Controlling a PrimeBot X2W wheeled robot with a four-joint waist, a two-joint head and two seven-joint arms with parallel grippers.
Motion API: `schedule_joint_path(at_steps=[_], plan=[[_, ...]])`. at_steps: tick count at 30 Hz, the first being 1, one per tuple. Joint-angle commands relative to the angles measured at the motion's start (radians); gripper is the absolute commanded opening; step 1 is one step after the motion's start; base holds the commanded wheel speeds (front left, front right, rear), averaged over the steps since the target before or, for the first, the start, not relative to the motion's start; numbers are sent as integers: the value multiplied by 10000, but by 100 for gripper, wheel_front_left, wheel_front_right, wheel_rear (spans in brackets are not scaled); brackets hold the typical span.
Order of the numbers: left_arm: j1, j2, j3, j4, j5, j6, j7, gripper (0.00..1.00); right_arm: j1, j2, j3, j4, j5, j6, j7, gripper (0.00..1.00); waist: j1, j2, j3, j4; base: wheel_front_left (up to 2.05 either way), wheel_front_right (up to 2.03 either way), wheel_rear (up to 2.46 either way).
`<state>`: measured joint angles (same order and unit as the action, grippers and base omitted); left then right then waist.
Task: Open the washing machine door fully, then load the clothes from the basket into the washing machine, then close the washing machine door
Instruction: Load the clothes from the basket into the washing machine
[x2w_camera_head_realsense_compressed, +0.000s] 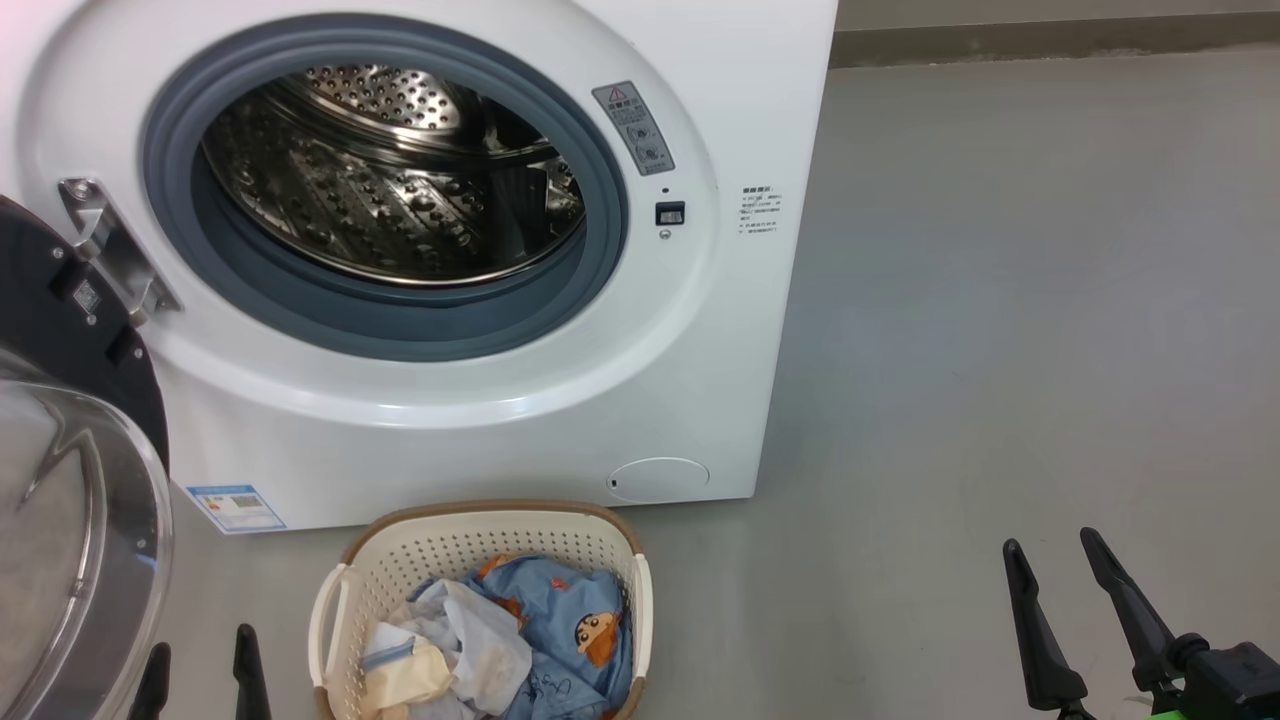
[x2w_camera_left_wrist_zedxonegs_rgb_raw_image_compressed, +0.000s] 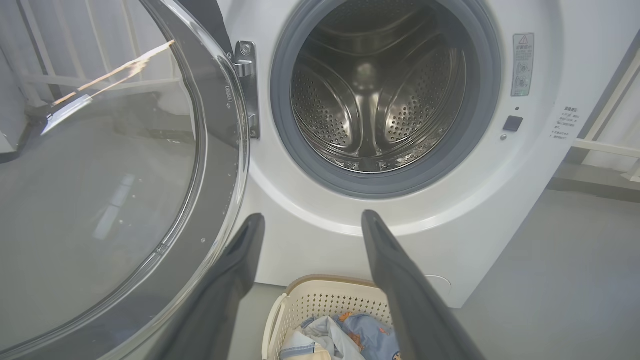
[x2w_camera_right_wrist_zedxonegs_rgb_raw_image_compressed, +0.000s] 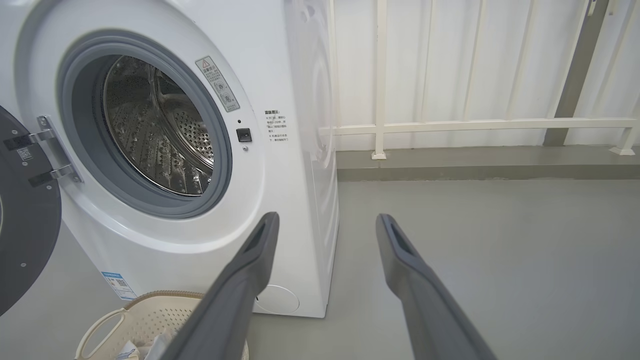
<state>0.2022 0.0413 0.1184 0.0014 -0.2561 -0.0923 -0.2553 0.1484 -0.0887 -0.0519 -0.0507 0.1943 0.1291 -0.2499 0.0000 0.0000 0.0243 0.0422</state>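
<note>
Two dark-fingered grippers sit low in the head view, one at each side. At the far left, the washing machine door (x2w_camera_head_realsense_compressed: 80, 520) stands swung open on its steel hinge (x2w_camera_head_realsense_compressed: 110, 250), with its black rim and clear glass bowl turned away from the opening. Just beside the door's lower edge, the left gripper (x2w_camera_head_realsense_compressed: 202, 642) has its jaws spread apart and holds nothing. In the left wrist view its fingers (x2w_camera_left_wrist_zedxonegs_rgb_raw_image_compressed: 400, 280) point at the machine's white front below the opening. The washing machine (x2w_camera_head_realsense_compressed: 700, 330) stands on the grey floor (x2w_camera_head_realsense_compressed: 1000, 300), a grey-blue seal (x2w_camera_head_realsense_compressed: 400, 320) ringing its steel drum (x2w_camera_head_realsense_compressed: 390, 180). The basket (x2w_camera_head_realsense_compressed: 480, 512) sits on the floor just in front of the machine, below the opening. The clothes (x2w_camera_head_realsense_compressed: 550, 610) are heaped inside it, white and cream pieces to the left and light-blue printed fabric to the right. Well to the right, over bare floor, the right gripper (x2w_camera_head_realsense_compressed: 1050, 540) is also spread wide, gripping nothing.
</note>
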Motion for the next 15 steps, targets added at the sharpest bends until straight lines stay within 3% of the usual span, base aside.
schedule_joint_path(at_steps=[1, 15], plan=[[-231, 89, 366, -202, 46, 41, -65, 100, -67, -102, 196, -262, 113, 16, -118, 100, 0, 0, 22, 3, 0, 0, 0], [-328, 89, 429, -214, 47, 61, -65, 100, -181, -36, 171, -264, 99, 16, -118, 100, 0, 0, 221, -21, 0, 0, 0]])
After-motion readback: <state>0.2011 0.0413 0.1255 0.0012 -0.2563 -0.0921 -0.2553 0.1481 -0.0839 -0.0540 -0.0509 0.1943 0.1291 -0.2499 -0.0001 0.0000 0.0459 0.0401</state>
